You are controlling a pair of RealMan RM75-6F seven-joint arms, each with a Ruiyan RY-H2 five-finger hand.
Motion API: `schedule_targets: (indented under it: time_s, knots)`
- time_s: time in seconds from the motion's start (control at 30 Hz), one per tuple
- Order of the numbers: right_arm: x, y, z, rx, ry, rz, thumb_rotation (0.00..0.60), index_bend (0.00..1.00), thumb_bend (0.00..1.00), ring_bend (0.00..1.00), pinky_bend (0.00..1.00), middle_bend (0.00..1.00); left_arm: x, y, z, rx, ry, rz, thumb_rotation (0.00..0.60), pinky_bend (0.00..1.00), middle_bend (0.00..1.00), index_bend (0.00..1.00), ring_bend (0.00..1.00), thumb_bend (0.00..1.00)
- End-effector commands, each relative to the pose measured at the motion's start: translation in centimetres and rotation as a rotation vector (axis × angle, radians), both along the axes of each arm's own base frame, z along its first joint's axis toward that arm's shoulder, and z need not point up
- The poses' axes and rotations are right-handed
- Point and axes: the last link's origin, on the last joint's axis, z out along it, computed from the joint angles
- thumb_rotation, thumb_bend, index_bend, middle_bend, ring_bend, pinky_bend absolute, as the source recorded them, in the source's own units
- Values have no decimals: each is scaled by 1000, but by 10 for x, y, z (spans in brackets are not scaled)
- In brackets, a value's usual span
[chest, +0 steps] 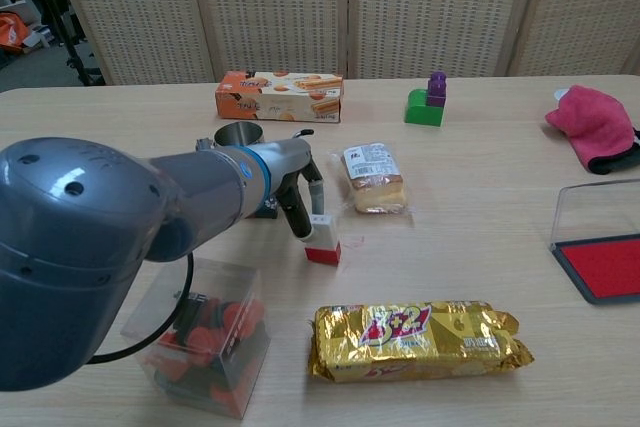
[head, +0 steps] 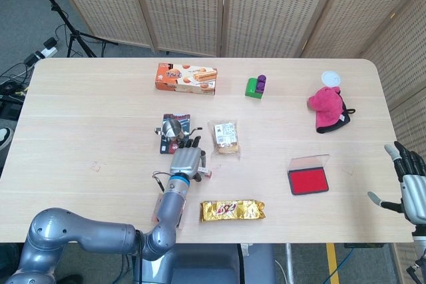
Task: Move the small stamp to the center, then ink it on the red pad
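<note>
Matt pale wood desk (chest: pixel 480 277); glossy gold foil snack wrapper (chest: pixel 415 339); shiny metal cup (chest: pixel 237 134); soft pink cloth (chest: pixel 592 124), upper right.

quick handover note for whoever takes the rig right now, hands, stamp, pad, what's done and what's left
Left hand: fingers at the small stamp, apparently holding it; the stamp stands upright on the table near the middle.
Right hand: open, idle at the table's right edge.
Red pad: lid open, lying right of centre, well apart from the stamp.
Done: the stamp looks about centred.
Left: let go of it and draw the hand away, then ink it on the red pad.
</note>
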Motion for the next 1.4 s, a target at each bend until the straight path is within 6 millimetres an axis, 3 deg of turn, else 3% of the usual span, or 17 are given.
schedule_targets:
  time_s: [0.03, 0.13, 0.5, 0.8, 1.17, 1.4]
  knots:
    - [0, 0, 0, -1, 0, 1, 600, 0, 0, 0, 0, 0, 0, -1, -1, -4, 3, 0, 600, 0, 0, 626, 0, 346]
    - [0, 1, 1, -3, -2, 1, 600, 0, 0, 0, 0, 0, 0, -2, -2, -10, 9, -1, 600, 0, 0, 617, 0, 319]
    - [1, 1, 2, -5, -5, 3, 600, 0, 0, 0, 0, 0, 2, -3, -1, -10, 13, -17, 600, 0, 0, 391, 0, 263]
    - [1, 1, 3, -10, -7, 4, 600, 0, 0, 0, 0, 0, 6, -7, 5, -33, -8, -37, 600, 0, 0, 314, 0, 252]
    - [3, 3, 3, -12, -6, 11, 600, 0, 0, 0, 0, 0, 19, -10, 41, -91, -171, -148, 600, 0, 0, 253, 0, 251]
    - [3, 3, 2, -12, 1, 11, 600, 0, 0, 0, 0, 0, 36, -5, 78, -87, -307, -258, 600, 0, 0, 249, 0, 250]
